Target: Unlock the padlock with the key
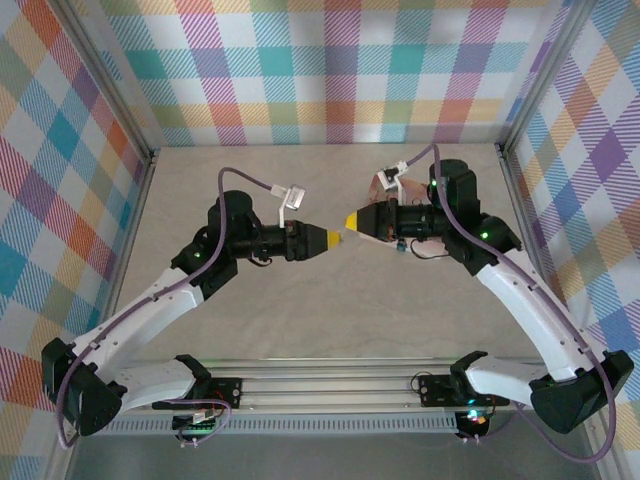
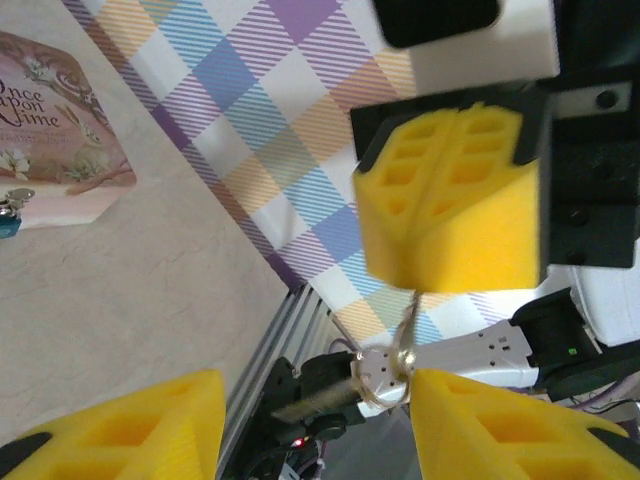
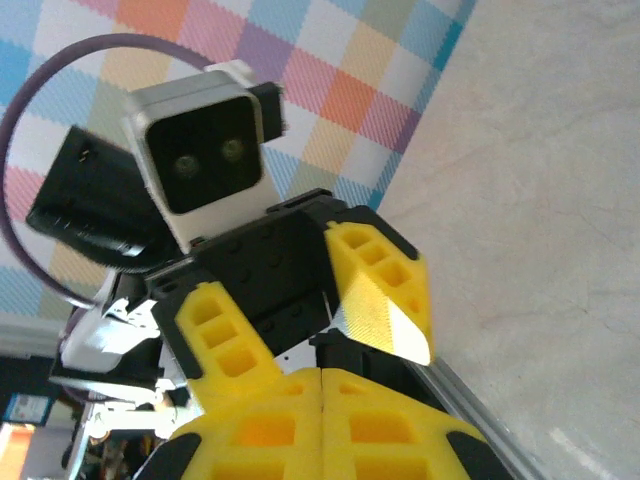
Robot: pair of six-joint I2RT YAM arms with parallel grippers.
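The step in hand looks like a handover of the key (image 2: 385, 372) between the two arms, with the unlocking itself not yet begun. The right claw (image 2: 450, 200) is pressed closed, and a thin strand runs down from its tips to a small metal ring. A dark sliver pokes out to the side of that ring and is probably the key's blade, though it is too blurred to be sure. The left claw (image 2: 315, 400) is spread wide open, its two yellow fingers either side of the dangling ring and not touching it. Seen from above, the two claws meet nearly tip to tip, just beside the near-left corner of the pink box (image 2: 55, 130), which lies on the counter (image 2: 150, 300) partly under the right arm. The padlock (image 2: 8, 213) rests against the box's near edge, its blue body just off the box and its silvery shackle on the printed lid, well apart from both claws. The next move calls for the left claw to close on the ring or the blade so that the blade sticks out firm and straight. A key swinging loose on a ring will not find a keyhole this small. After that, one claw has to steady the padlock beside the box while the other brings the blade to its slot.
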